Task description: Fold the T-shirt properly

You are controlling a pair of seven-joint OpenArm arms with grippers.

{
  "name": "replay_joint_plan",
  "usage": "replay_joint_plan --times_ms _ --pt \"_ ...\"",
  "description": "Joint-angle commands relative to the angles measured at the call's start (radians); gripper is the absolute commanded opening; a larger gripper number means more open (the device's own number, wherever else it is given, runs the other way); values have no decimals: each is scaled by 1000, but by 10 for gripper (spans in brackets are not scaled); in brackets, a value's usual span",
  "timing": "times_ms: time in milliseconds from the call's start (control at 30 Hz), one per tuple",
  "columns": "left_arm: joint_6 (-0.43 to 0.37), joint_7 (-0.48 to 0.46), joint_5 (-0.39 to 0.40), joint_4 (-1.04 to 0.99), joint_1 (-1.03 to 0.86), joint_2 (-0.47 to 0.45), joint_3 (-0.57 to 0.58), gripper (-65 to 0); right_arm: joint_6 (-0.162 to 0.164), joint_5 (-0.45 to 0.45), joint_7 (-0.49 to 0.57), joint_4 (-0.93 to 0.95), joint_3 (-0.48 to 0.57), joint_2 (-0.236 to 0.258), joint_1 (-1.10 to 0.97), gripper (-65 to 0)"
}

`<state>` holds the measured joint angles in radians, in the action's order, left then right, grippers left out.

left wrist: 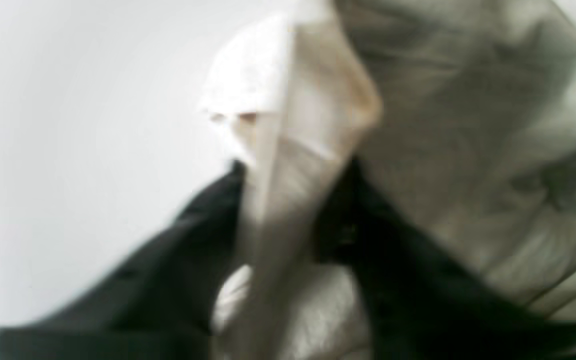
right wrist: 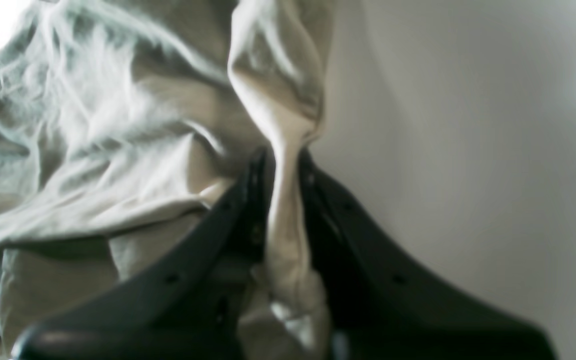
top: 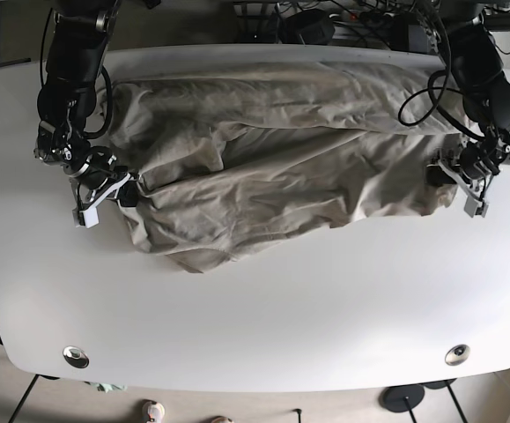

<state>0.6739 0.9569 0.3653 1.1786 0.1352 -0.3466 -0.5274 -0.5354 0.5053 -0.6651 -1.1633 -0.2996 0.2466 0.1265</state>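
A beige T-shirt (top: 272,150) lies crumpled across the far half of the white table (top: 263,300). My left gripper (top: 437,172), on the base view's right, is closing on the shirt's right edge; the left wrist view shows cloth (left wrist: 293,165) between its black fingers (left wrist: 393,260). My right gripper (top: 129,190), on the base view's left, is shut on the shirt's left edge; the right wrist view shows a twisted strip of cloth (right wrist: 285,200) clamped between its fingers (right wrist: 208,235).
Cables and equipment (top: 325,22) sit behind the table's far edge. Two round metal fittings (top: 76,356) (top: 456,354) sit near the table's front corners. The near half of the table is bare white surface.
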Motion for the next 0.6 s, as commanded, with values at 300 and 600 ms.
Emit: replay_joint_plan --times_ms 300,600 --pt "24 84 41 202 7 -15 -6 -650 1 19 0 -188 -6 13 -26 -633" --pt "24 106 39 281 222 -10 42 -650 1 20 -84 -194 -6 106 190 -633"
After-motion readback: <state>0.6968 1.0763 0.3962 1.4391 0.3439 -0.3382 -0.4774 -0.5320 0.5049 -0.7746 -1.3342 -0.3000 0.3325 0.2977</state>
